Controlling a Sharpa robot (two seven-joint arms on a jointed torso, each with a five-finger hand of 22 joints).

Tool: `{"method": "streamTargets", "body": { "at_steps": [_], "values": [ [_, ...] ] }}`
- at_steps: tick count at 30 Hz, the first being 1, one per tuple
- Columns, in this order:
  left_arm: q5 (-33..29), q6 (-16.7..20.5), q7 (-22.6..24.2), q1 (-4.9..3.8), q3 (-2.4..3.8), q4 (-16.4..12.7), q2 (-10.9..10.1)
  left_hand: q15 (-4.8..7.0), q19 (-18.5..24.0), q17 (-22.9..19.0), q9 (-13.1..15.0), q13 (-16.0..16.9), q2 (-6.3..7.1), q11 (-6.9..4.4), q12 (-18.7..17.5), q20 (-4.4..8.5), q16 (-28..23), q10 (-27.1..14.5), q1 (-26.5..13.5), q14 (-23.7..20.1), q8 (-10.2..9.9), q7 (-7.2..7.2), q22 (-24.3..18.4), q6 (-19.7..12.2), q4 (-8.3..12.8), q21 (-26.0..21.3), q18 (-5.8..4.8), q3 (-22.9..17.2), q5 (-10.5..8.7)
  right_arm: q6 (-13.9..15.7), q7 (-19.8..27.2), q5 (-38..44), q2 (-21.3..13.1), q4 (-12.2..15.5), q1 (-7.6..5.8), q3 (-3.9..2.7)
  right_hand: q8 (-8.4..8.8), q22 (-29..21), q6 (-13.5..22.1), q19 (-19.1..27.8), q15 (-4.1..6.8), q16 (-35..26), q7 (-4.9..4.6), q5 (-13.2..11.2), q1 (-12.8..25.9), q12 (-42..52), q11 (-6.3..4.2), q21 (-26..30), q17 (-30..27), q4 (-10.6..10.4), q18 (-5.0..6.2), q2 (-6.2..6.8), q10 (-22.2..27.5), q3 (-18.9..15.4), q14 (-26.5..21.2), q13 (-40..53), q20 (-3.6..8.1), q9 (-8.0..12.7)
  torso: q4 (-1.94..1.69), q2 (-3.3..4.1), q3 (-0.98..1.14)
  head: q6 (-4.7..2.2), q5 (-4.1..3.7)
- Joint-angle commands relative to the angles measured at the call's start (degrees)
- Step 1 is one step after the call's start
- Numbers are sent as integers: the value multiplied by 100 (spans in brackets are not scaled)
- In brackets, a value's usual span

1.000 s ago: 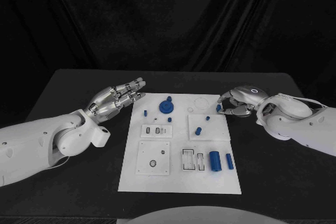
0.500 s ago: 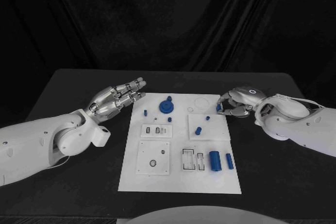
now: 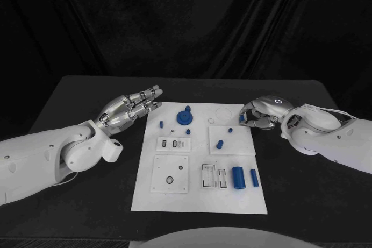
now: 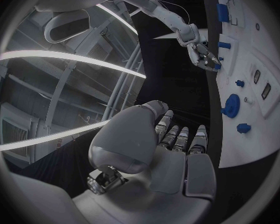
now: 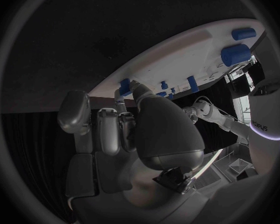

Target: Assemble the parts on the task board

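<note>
From the head camera I see the flat white rectangular task board lying in the middle of the black table, long side running from 12 to 6 o'clock. My silver many-fingered left hand hangs at about 10 o'clock of the board, just off its left edge, fingers stretched out nearly straight and a little apart, holding nothing; the left wrist camera shows the same flat, extended fingers beside the board's edge. My silver right hand sits at about 2 o'clock, at the board's right edge near its far corner, fingers curled down and inward. A small blue peg-like part shows right at those fingertips, and the right wrist camera puts a small blue piece against a fingertip at the board's rim, but I cannot tell whether it is actually pinched or only touched. On the board, a round blue disc-shaped part with a knob sits near 12 o'clock, a short blue peg stands on the raised white square at 3 o'clock, and a thick blue cylinder lies beside a thinner blue rod toward 5 o'clock.
</note>
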State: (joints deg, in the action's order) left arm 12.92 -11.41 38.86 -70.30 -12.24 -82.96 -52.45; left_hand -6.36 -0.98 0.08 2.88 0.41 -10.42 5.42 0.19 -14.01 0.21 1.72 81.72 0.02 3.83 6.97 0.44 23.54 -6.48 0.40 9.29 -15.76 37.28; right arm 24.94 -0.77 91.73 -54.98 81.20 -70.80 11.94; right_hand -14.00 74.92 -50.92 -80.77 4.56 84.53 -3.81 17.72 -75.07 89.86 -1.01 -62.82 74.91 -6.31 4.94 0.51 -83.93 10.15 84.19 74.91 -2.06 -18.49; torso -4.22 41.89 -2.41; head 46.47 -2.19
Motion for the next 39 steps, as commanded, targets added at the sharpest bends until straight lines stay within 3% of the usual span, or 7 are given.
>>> {"method": "streamTargets", "body": {
  "at_steps": [1,6,11,18,23,30,39],
  "values": [
    [-12,-82,327,10,5,-7,11,-28,-7,-8,-5,7,10,39,26,-38,-21,-4,-56,-2,20,19,7,-9,5,24,110,-44,25,266,102,14,0,4,21,-1,-103,777,-110,-6,20,-4,22,164,-107,14,-48,3,970,30,27,-29,-607,68,426,1509,31,-82,-4,4,0,1,3],
    [-12,-93,316,12,5,-8,3,-28,-7,-8,-5,7,10,39,26,-38,-21,-4,-56,-2,20,19,7,-9,5,24,110,-44,25,611,234,-39,-30,103,22,-2,-240,792,-267,-28,30,1,19,292,-166,14,-50,-2,974,99,23,-41,-607,131,432,1509,44,-174,-3,6,2,-6,23],
    [-12,-97,305,13,5,-15,1,-31,-10,-8,-1,9,8,44,29,-41,-21,5,-60,-2,26,24,8,21,5,26,110,-56,25,767,276,-66,-147,491,-30,-4,-269,787,-299,-24,25,-25,-1,319,-164,14,-37,31,948,109,27,-18,-607,133,427,1509,44,-195,0,5,3,-3,37],
    [-12,-91,288,14,5,-10,-1,-31,-10,-8,-1,9,8,44,29,-41,-21,5,-60,-2,26,24,8,21,5,26,110,-56,25,705,345,-75,-207,1215,-189,-5,-281,793,-309,-38,5,-12,-24,362,-86,14,-11,34,960,87,24,62,-607,103,435,1509,33,-214,20,3,1,31,31],
    [-12,-82,281,14,5,-15,-11,-31,-10,-8,-1,9,8,44,29,-41,-21,5,-60,-2,26,24,8,21,5,26,110,-56,25,449,391,-77,-51,1452,-220,-5,-309,801,-365,-51,2,7,-18,398,-66,14,-8,15,978,90,21,89,-607,103,442,1509,29,-231,8,-1,-3,27,40],
    [-12,-67,274,14,5,-37,-16,-32,-11,-8,1,10,7,49,30,-43,-21,9,-64,-2,30,29,9,31,5,26,110,-63,25,-148,276,-78,466,1322,-192,-5,-304,788,-368,-37,-21,-11,-35,381,-5,14,28,80,961,62,30,107,-607,95,439,1509,17,-233,-11,-4,-9,17,19],
    [-12,-89,268,14,5,-26,22,-32,-13,-8,2,11,9,49,31,-44,-21,13,-66,-2,33,29,10,41,5,28,110,-66,25,-377,238,-78,1105,939,-48,-5,-290,781,-357,-30,-41,1,-45,400,16,14,61,119,973,63,35,125,-607,99,442,1509,5,-230,-18,-9,-18,33,14]
  ]
}}
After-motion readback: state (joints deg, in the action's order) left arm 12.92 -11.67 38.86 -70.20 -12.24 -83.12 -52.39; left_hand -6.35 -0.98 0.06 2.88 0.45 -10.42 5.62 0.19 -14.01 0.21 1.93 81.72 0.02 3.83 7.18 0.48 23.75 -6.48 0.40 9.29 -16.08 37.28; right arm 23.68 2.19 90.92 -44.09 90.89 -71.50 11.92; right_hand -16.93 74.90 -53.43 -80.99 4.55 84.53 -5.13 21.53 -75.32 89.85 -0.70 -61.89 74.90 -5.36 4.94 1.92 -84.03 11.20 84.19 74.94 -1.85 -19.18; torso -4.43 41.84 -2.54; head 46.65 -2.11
